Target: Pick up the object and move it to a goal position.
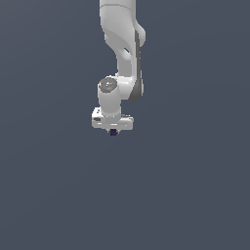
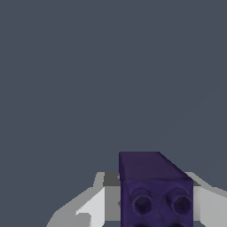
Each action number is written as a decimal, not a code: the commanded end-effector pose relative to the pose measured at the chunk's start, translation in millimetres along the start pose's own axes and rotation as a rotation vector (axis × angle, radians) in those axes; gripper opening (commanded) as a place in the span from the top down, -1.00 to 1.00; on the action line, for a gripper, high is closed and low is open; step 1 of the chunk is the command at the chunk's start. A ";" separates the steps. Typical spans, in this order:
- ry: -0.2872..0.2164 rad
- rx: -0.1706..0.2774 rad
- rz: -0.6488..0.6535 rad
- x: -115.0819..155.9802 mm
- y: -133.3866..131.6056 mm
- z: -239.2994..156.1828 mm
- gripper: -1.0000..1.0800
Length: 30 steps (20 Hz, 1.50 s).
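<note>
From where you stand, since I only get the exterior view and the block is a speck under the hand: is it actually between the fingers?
Observer: Yes. In the wrist view the purple block sits between the white fingers of the gripper.
Operator: Any detail on the block's face?
Observer: Round holes show on the face toward the wrist camera.
Operator: Anything else near it?
Observer: Only plain grey background shows beyond the block.
</note>
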<state>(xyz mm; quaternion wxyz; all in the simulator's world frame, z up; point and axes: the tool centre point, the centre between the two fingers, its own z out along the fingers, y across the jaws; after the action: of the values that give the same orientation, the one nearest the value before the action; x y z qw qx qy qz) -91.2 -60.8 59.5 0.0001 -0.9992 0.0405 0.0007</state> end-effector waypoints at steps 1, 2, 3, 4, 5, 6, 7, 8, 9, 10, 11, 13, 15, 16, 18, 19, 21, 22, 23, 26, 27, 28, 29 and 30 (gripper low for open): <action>0.001 0.000 0.000 3.8 -6.2 -17.4 1.00; 0.001 0.000 0.000 5.4 -9.0 -25.2 1.00; 0.001 -0.001 0.000 7.2 -11.9 -33.6 1.00; 0.001 -0.001 0.000 9.1 -15.1 -42.4 1.00; 0.001 -0.001 0.000 11.0 -18.3 -51.7 1.00; 0.001 -0.001 0.000 13.1 -21.8 -61.4 1.00; 0.001 -0.001 0.000 15.3 -25.3 -71.6 1.00; 0.001 -0.001 0.000 17.6 -28.9 -81.8 1.00; 0.001 -0.001 0.000 19.8 -32.5 -92.0 1.00; 0.001 -0.002 0.000 22.0 -36.1 -102.2 1.00; 0.001 -0.002 0.000 24.3 -39.7 -112.3 1.00; 0.001 -0.002 0.000 28.8 -46.8 -132.3 1.00; 0.001 -0.002 0.000 33.4 -53.9 -152.3 1.00; 0.001 -0.002 0.000 35.7 -57.4 -162.3 1.00; 0.001 -0.002 0.000 40.5 -64.5 -182.1 1.00; 0.001 -0.002 0.000 42.9 -68.1 -192.0 1.00; 0.001 -0.002 0.000 47.8 -75.1 -211.5 1.00; 0.001 -0.002 0.000 50.2 -78.4 -220.5 1.00; 0.001 -0.002 0.000 52.5 -81.5 -229.1 1.00; 0.001 -0.001 0.000 58.6 -89.8 -251.7 1.00; 0.001 -0.001 0.000 60.5 -92.2 -258.1 1.00; 0.001 -0.001 0.000 62.2 -94.4 -264.1 1.00; 0.001 -0.001 0.000 63.8 -96.4 -269.5 1.00; 0.001 -0.001 0.000 65.3 -98.2 -274.4 1.00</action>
<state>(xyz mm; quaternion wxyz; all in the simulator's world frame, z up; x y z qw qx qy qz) -20.2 28.9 325.3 -0.0003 -0.9992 0.0401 -0.0005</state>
